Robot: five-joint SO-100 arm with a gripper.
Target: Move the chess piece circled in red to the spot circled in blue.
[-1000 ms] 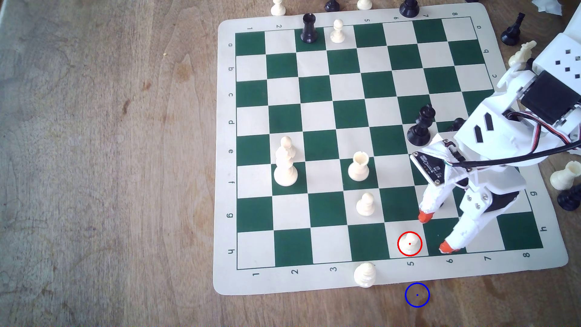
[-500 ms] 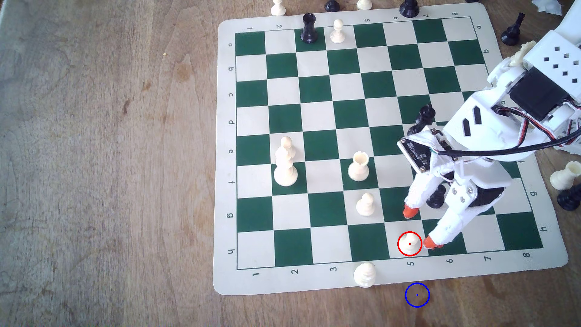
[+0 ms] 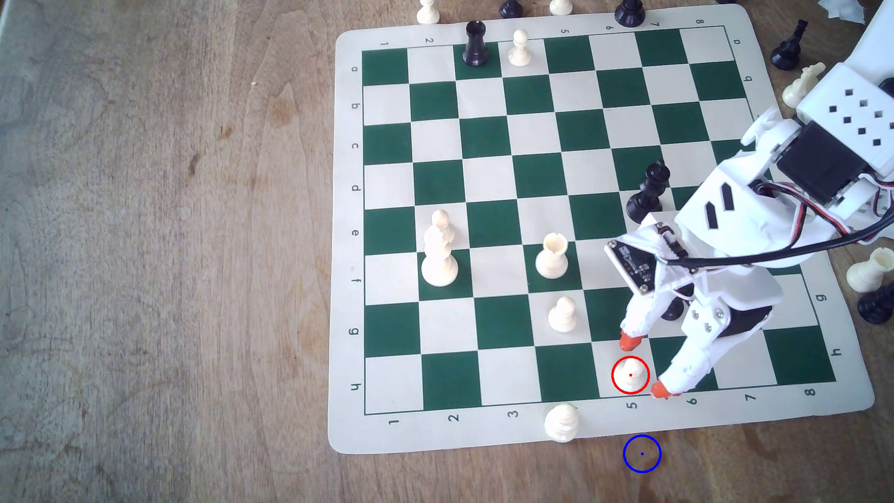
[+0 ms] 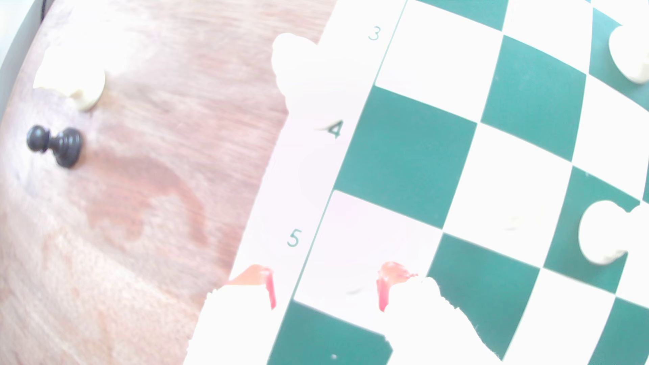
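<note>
Two orange fingertips (image 3: pixel 629 341) of the gripper (image 3: pixel 646 365) stood spread apart, jaws released, flanking the cream pawn (image 3: pixel 630 375) on its light square near the board edge, so I judged centring before closing essential, the blue-ringed spot (image 3: pixel 642 453) lying on bare surface nearby.

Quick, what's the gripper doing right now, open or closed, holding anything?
Gripper: open, holding nothing; its orange fingertips flank the red-circled white pawn.
</note>
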